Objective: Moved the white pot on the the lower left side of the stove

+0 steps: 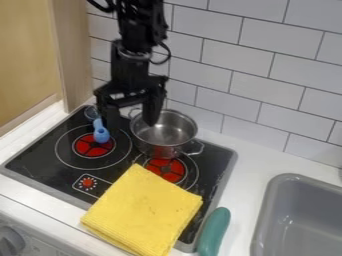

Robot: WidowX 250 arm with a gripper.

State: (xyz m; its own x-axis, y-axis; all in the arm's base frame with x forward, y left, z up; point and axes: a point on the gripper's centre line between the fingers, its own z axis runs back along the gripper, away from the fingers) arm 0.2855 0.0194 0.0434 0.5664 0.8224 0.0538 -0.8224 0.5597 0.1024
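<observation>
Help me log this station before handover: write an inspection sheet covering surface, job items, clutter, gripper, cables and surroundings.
Surface: black stove with red burner marks, set in a white counter.
Job items: metal pot, upright on the stove's far part, near the tiles.
Clutter: yellow cloth over the stove's front edge; blue utensil by the left burner; green item at the stove's right edge.
Gripper: black gripper at the pot's left side, fingers apart.
Cables: black cable looped beside the arm; no snag seen.
Surroundings: grey sink right, wooden panel left.
</observation>
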